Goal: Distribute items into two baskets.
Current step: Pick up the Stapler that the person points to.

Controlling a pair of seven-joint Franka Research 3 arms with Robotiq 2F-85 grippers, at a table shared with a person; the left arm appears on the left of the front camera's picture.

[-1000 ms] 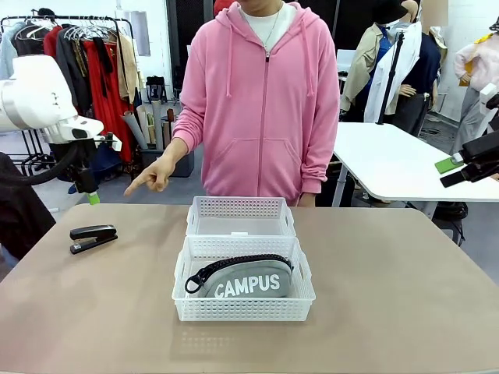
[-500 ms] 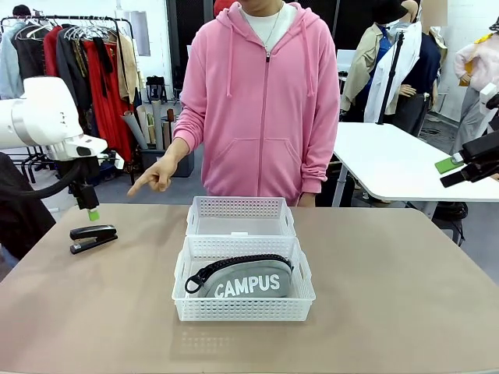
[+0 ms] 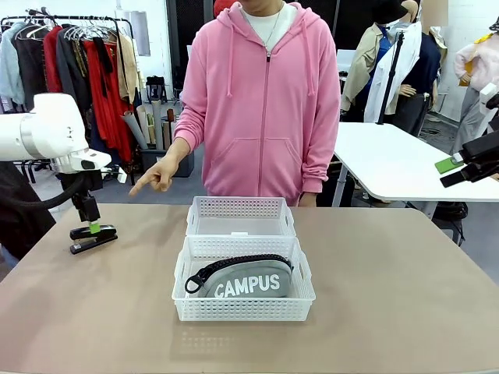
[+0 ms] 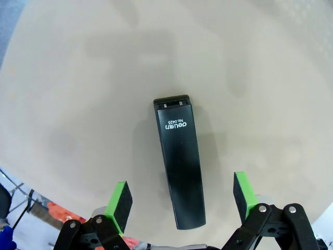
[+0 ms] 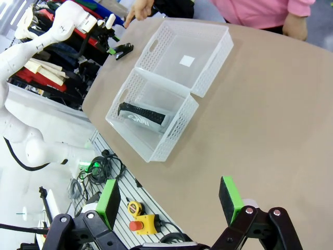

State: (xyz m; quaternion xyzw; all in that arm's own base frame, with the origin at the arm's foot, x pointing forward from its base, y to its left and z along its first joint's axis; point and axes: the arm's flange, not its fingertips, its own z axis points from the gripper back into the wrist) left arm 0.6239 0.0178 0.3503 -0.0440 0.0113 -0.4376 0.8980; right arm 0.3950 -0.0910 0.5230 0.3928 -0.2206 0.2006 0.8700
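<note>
A black stapler (image 3: 93,238) lies at the table's far left, lengthwise between the open green pads in the left wrist view (image 4: 180,172). My left gripper (image 3: 93,226) hangs open just above it. The grey CAMPUS pouch (image 3: 245,279) rests in the nearer white basket (image 3: 243,309). The farther basket (image 3: 240,209) behind it holds nothing I can see; both baskets also appear in the right wrist view, the nearer one (image 5: 171,133) and the farther one (image 5: 205,36). My right gripper (image 5: 169,200) is open, high above the table's right side.
A person in a pink hoodie (image 3: 261,101) stands at the far edge, one hand (image 3: 156,175) pointing down toward the stapler. A white table (image 3: 405,164) stands behind on the right, and a clothes rack (image 3: 86,70) on the left.
My left gripper has dropped straight down to just over the stapler. The pointing hand, the pouch and the baskets stay put.
</note>
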